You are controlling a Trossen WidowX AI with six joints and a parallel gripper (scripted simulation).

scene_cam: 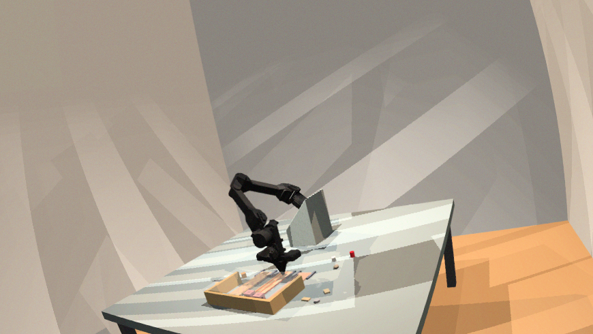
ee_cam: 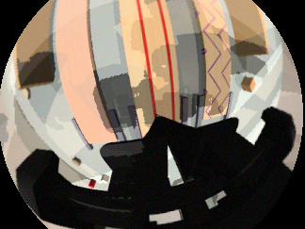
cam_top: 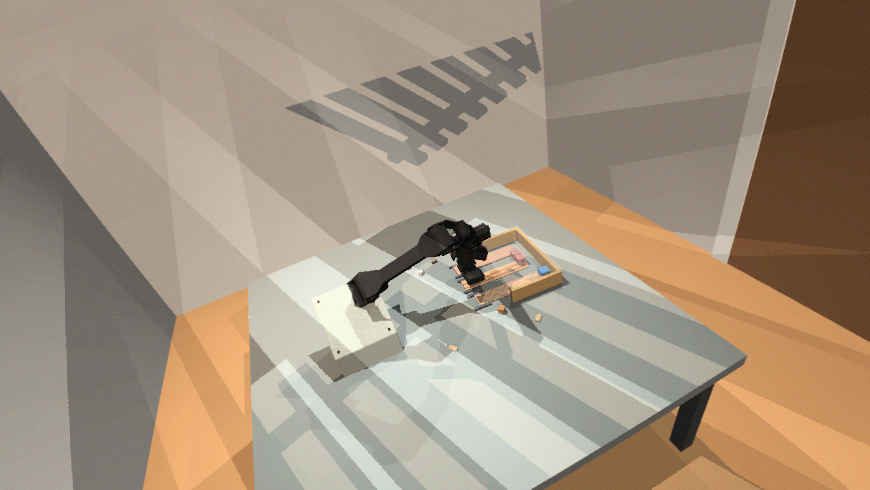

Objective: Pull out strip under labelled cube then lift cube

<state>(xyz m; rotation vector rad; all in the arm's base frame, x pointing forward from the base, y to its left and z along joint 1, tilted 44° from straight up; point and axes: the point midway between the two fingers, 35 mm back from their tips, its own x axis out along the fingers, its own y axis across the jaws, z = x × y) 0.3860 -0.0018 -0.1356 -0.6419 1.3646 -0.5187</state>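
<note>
My gripper (cam_top: 474,277) (scene_cam: 282,269) (ee_cam: 159,119) is shut and empty, fingers pointing down over the near ends of the strips. In the wrist view its tips overlap the near end of the strip with two red lines (ee_cam: 157,46). A plain pink strip (ee_cam: 77,70) lies left of that one, and a zigzag strip (ee_cam: 216,60) (cam_top: 493,295) right of it. Two pink cubes (cam_top: 517,256) (scene_cam: 259,294) sit side by side near the tray's far end. A blue cube (cam_top: 543,270) sits to their right in the top view. No label is readable, and the wrist view shows no pink or blue cube.
A wooden tray (cam_top: 538,288) (scene_cam: 238,302) walls in the strips' far part. Thin grey rails (ee_cam: 184,109) flank the near ends. Small loose pieces lie around, including an orange block (cam_top: 501,309) (ee_cam: 248,84) and a red cylinder (scene_cam: 352,253) (ee_cam: 92,183). The arm's base block (cam_top: 359,328) stands behind.
</note>
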